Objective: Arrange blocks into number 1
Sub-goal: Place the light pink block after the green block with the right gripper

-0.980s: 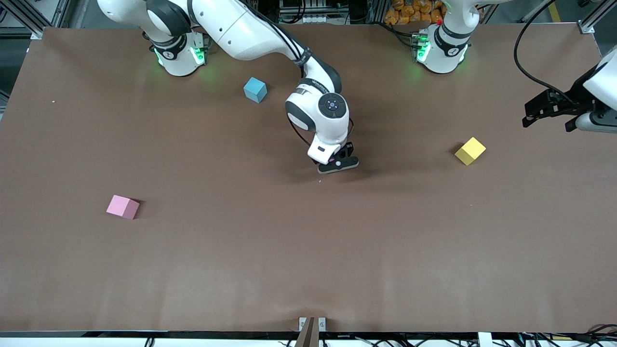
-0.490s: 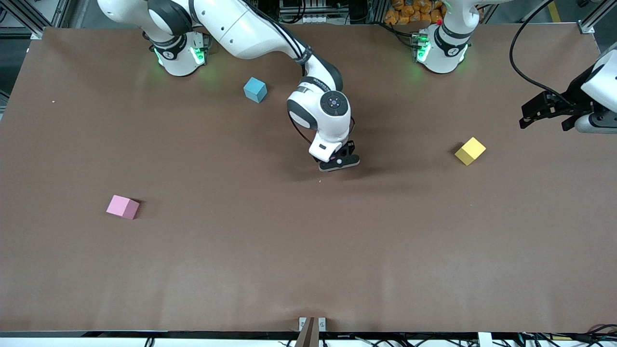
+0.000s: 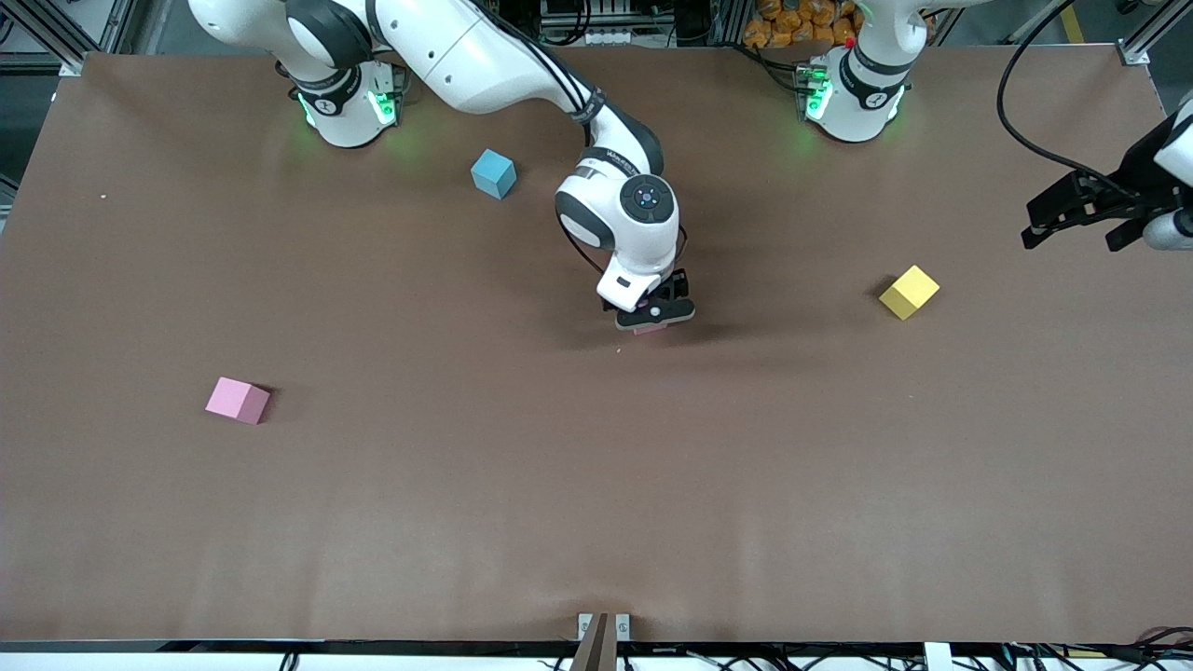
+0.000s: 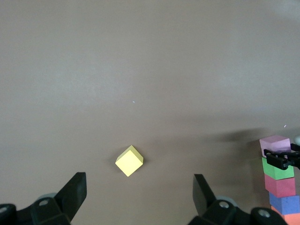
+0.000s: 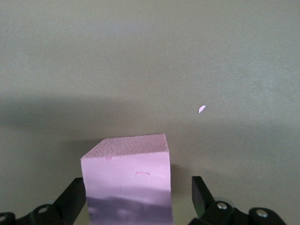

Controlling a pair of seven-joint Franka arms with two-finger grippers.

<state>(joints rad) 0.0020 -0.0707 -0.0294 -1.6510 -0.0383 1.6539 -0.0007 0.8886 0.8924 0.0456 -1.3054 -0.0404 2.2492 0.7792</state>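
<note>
**A:** What lies out on the brown table [image 3: 596, 513], starting at the right arm's end?

**B:** A matte pink foam cube [image 3: 238, 401] sits loose, well apart from the right gripper [image 3: 654, 317]. A light blue foam cube [image 3: 493, 173] rests nearer to that gripper, toward the arm's base. Both are probably waiting their turn.

**A:** And the right gripper itself?

**B:** It hangs low over a row [image 4: 280, 185] of foam cubes (the upright stroke of the 1, I judge). A pale pink foam cube [image 5: 126, 164] ends the row, next to a green foam cube [image 4: 278, 169]. The fingers straddle the pink cube with a gap showing on one side, so they are spread and pinch nothing.

**A:** Then toward the left arm's end?

**B:** A yellow foam cube [image 3: 910, 292] lies alone, just below the left gripper [image 4: 139, 180] in its wrist view. That gripper waits in the air, spread wide and empty.
</note>
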